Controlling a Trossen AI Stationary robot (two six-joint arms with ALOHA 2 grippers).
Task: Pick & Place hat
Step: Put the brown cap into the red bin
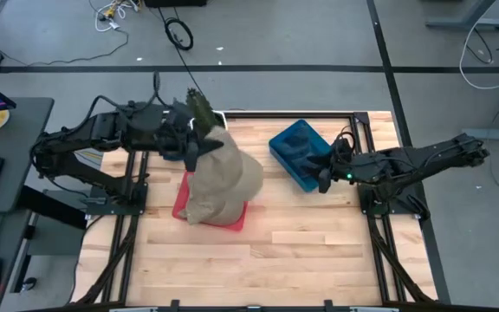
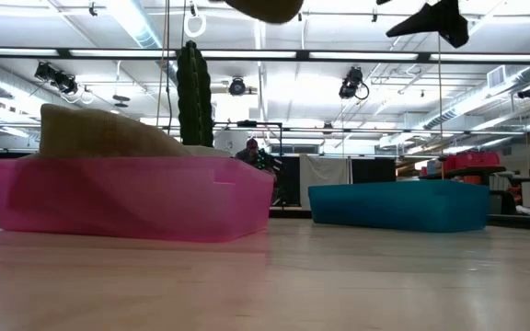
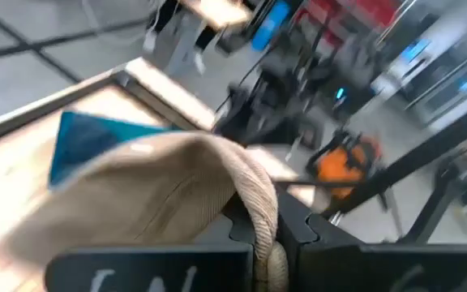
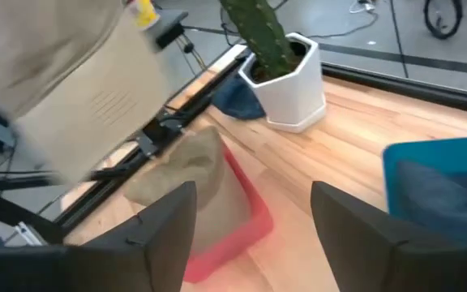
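A beige corduroy hat [image 1: 230, 173] hangs from my left gripper [image 1: 196, 149] above the pink bin [image 1: 180, 201]; in the low view only its underside [image 2: 265, 7] shows, at the top edge. A second beige cloth piece [image 4: 181, 170] lies inside the pink bin [image 2: 127, 198]. My right gripper [image 1: 323, 176] is open and hovers beside the blue bin [image 1: 297, 152], touching nothing. In the right wrist view its fingers [image 4: 164, 231] frame mostly bare table, with the pink bin by the left finger and the lifted hat [image 4: 71, 81] at the upper left. My left gripper [image 3: 270, 243] pinches the hat's rolled edge [image 3: 259, 203] between its two fingers, coming roughly level from the table's left. The hat spreads out ahead of the fingers, hangs below them, and is lifted clear over the pink bin.
A cactus in a white pot [image 1: 199, 108] stands at the far edge behind the pink bin, with a blue cloth [image 4: 237, 97] beside it. The blue bin [image 4: 444, 170] holds dark cloth. Bare wooden table [image 1: 301, 251] lies toward the near edge.
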